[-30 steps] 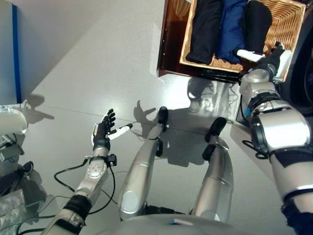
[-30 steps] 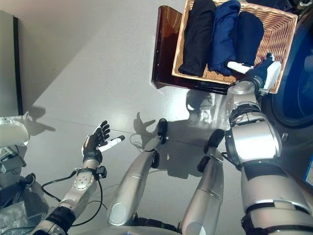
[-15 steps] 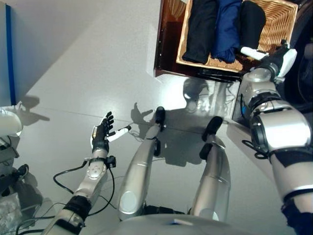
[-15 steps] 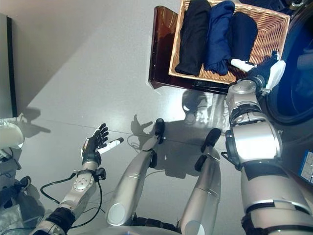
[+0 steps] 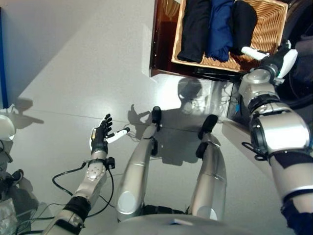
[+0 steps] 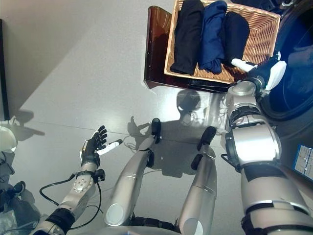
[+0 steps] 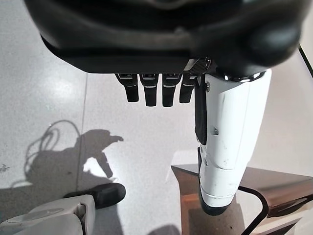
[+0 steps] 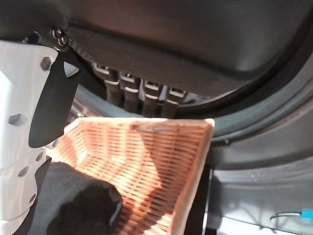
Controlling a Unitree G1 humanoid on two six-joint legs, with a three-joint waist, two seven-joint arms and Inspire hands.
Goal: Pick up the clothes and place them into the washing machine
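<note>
The wicker basket (image 5: 274, 19) rests on the dark brown box (image 5: 164, 39) at the top right. In it lie a black garment (image 5: 193, 29), a navy one (image 5: 220, 27) and a dark one (image 5: 243, 19), side by side. My right hand (image 5: 276, 58) is at the basket's near rim by its right corner, its white thumb pointing toward the dark garment. In the right wrist view its fingers (image 8: 142, 93) are straight above the basket (image 8: 161, 166), with black cloth (image 8: 73, 205) beside the thumb; it holds nothing. My left hand (image 5: 100, 137) is open over the floor at the lower left.
The washing machine's dark round opening (image 6: 293, 63) is right beside the basket, at the right edge. A white object (image 5: 6, 128) and a blue-edged panel (image 5: 2, 73) stand at the far left. Grey floor lies between them.
The whole picture has shifted, so the camera moved. My right hand now sits nearer the basket's right corner by the machine. The left hand stays open over the floor.
</note>
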